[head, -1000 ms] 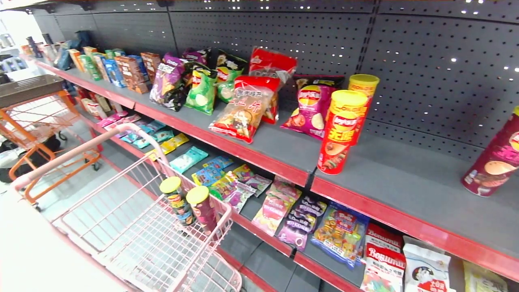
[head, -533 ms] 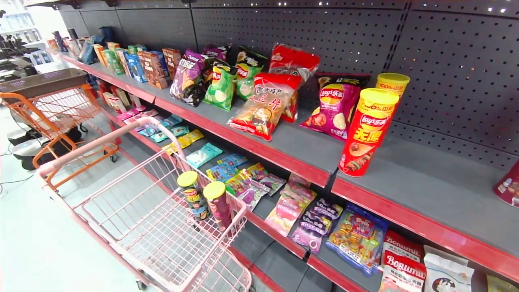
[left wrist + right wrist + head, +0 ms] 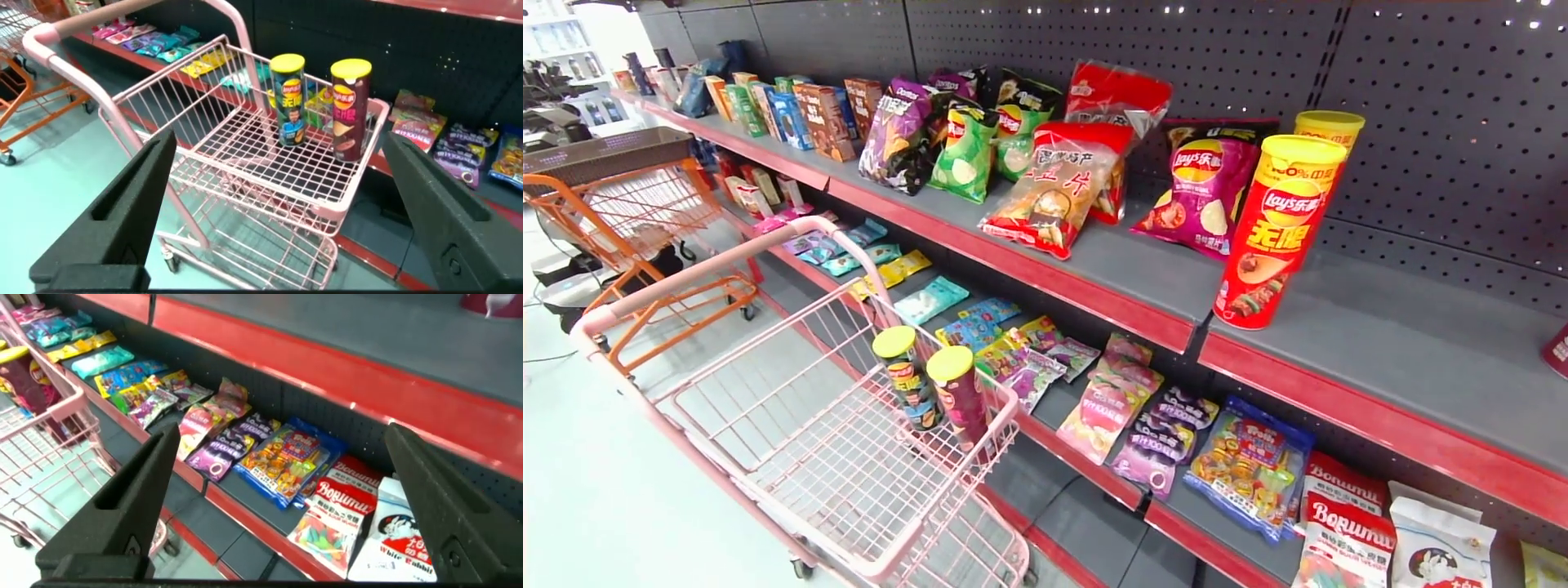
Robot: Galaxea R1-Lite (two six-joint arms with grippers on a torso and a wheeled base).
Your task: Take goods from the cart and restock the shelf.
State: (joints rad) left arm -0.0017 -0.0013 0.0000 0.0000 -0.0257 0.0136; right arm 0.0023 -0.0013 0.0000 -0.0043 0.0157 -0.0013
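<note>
Your left gripper (image 3: 276, 147) hangs with jaws spread wide and empty over the pink cart (image 3: 73, 28). The right gripper (image 3: 279, 434), equally spread, faces a blue sweet bag (image 3: 282, 461). Take the maroon chip canister (image 3: 350, 106), just beside the dark canister (image 3: 288, 98). Grip it mid-body, lift straight, and stand it by the red canister (image 3: 1278, 233) on the upper shelf (image 3: 1380, 343).

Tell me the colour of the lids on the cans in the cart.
Yellow, both lids; clearest in the left wrist view.

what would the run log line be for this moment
left gripper: open, facing pink cart | right gripper: open, facing lower shelf | in cart: dark can, maroon can, both upright, ungrasped
</note>
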